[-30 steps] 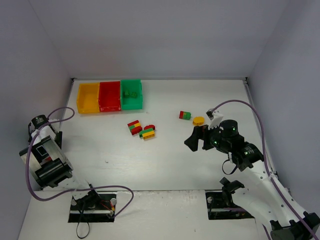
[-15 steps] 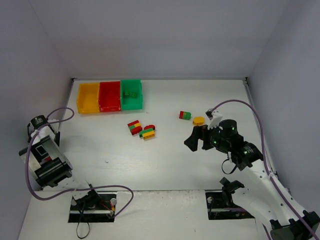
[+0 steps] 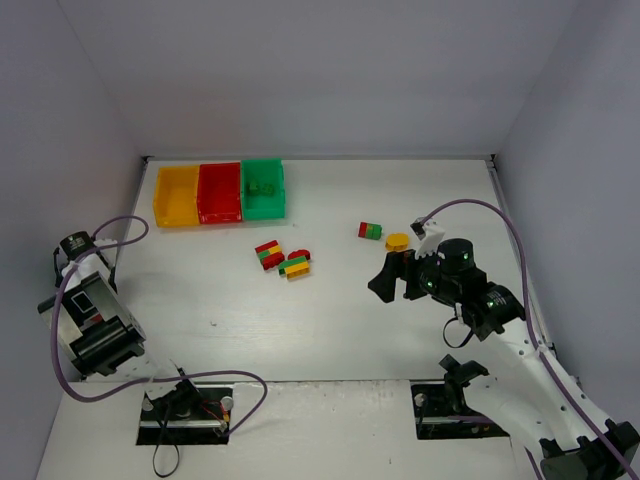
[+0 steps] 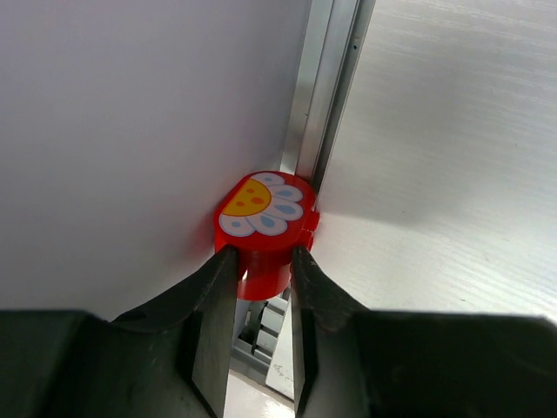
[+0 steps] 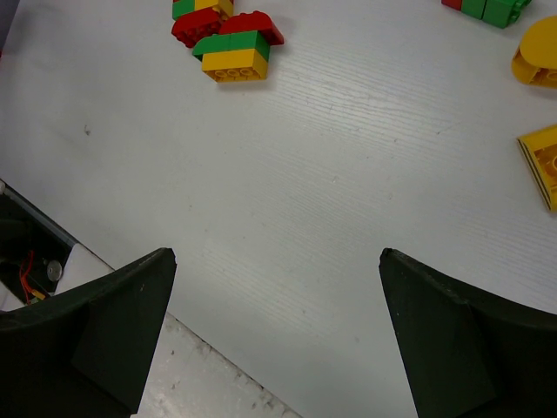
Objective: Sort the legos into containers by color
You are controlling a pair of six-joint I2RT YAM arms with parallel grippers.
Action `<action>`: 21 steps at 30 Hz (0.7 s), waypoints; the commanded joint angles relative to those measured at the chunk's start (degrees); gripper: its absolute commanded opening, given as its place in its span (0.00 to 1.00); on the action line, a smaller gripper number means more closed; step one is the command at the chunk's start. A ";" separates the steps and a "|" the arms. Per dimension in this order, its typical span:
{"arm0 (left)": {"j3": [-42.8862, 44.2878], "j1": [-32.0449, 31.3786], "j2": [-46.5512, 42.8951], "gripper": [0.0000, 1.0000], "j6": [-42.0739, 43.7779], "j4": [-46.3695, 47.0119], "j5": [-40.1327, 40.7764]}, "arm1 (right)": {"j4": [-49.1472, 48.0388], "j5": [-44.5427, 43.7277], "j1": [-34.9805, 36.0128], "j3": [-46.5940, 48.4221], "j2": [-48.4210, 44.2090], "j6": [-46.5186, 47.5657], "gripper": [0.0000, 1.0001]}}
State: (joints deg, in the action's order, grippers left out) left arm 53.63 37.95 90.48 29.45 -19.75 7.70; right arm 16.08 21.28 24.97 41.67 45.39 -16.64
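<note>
I see the white tabletop (image 3: 330,330) across the whole top view, and I place everything by the containers (image 3: 219,192), the joined row of 3 bins in its far left corner. The right arm (image 3: 500,330) reaches in well to the right of the containers and nearer the bases. Its right gripper (image 5: 274,257) hangs over bare tabletop with the fingers (image 5: 122,305) spread wide and nothing between them. The left arm (image 3: 90,320) sits nearer the bases than the containers, against the left wall (image 4: 130,131). On its wrist camera, the left gripper (image 4: 261,254) has its fingers (image 4: 213,296) pinching a red flower brick (image 4: 261,231) from both sides. That brick, which has a white-petalled print on top, is right against the wall by the metal rail (image 4: 335,87). In the row itself, the yellow bin (image 3: 177,196) is leftmost, the red bin (image 3: 219,205) is in the middle and the green bin (image 3: 263,205) is rightmost, with 1 green lego (image 3: 264,187) inside it. To the right of the containers and a little nearer the bases lie 2 mixed clumps, just beside each other: a red, green and yellow stack (image 3: 268,254) and a green, yellow and red stack (image 3: 296,264). Further right of the containers are a red and green pair (image 3: 370,231) and 1 round yellow piece (image 3: 397,242). A flat yellow piece (image 5: 544,161) shows only at the edge of the right wrist view.
</note>
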 commanded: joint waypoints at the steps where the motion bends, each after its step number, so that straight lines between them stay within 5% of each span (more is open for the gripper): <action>1: -0.45 0.45 -2.06 0.00 -0.36 -2.57 -3.40 | -2.54 0.17 0.43 0.25 0.06 -0.32 1.00; 21: -3.35 -4.20 -11.02 0.00 -5.54 -6.89 -9.20 | -3.07 0.26 0.43 -0.19 -4.16 -0.23 1.00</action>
State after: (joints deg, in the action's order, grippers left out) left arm 51.44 35.46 81.67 26.09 -27.09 -0.01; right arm 16.05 21.28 24.97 41.67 41.60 -16.62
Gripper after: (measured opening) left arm 0.003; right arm 0.999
